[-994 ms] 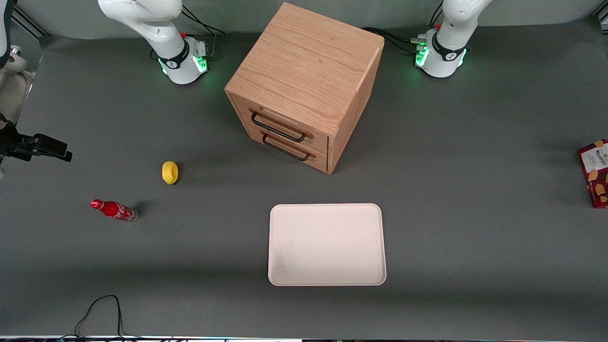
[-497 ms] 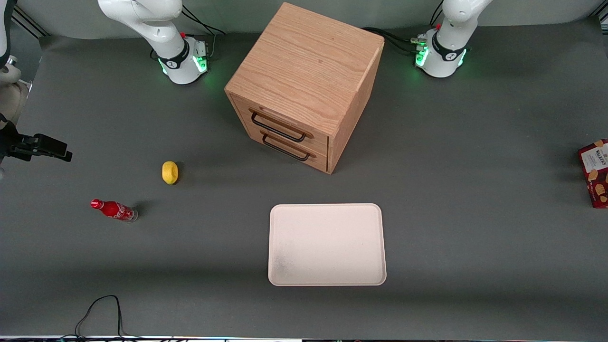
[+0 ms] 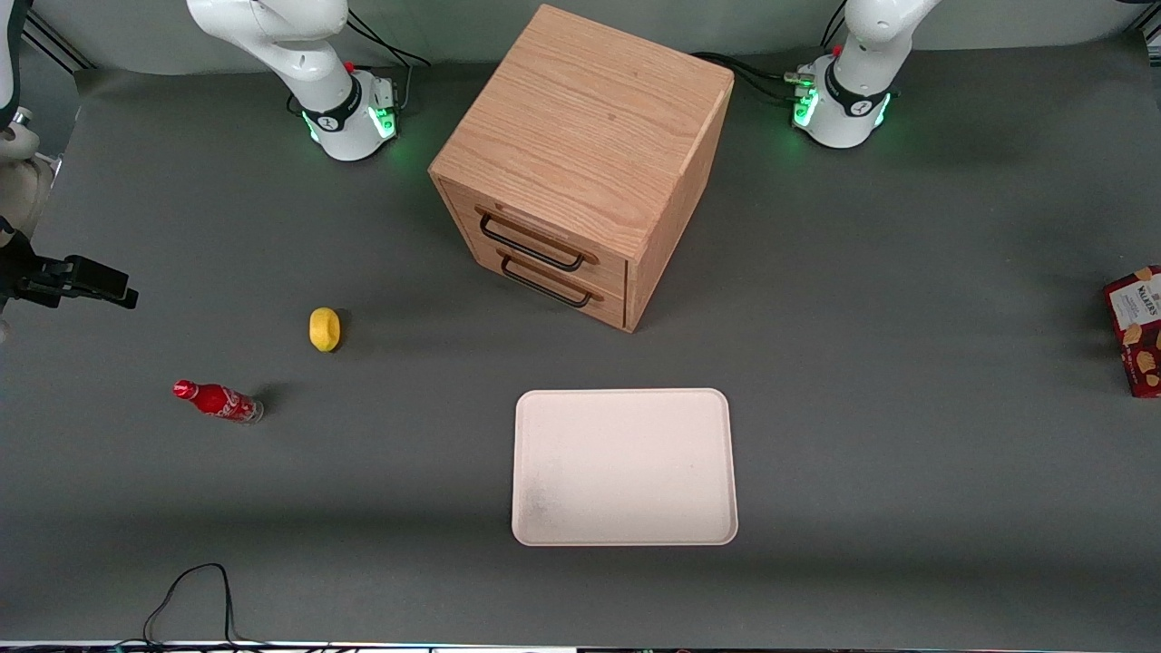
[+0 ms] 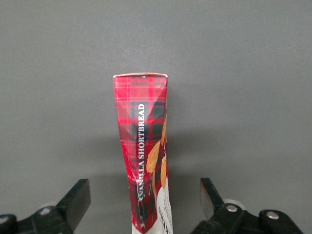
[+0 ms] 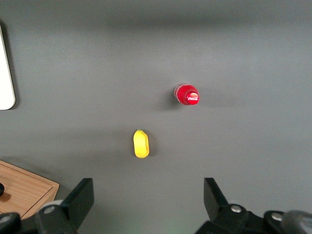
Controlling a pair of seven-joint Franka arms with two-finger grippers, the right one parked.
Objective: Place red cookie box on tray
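box stands edge-up between the spread fingers

the red cookie box is seen upright on the bench, its long axis running toward 12 o'clock from the hand. the hand is held above it with fingers apart, one at each flat face, nothing clamped. the tray lies well apart, toward the bench's middle.

Red soda bottle on its side on grey table, near yellow lemon; tray edge, wooden cabinet corner visible.
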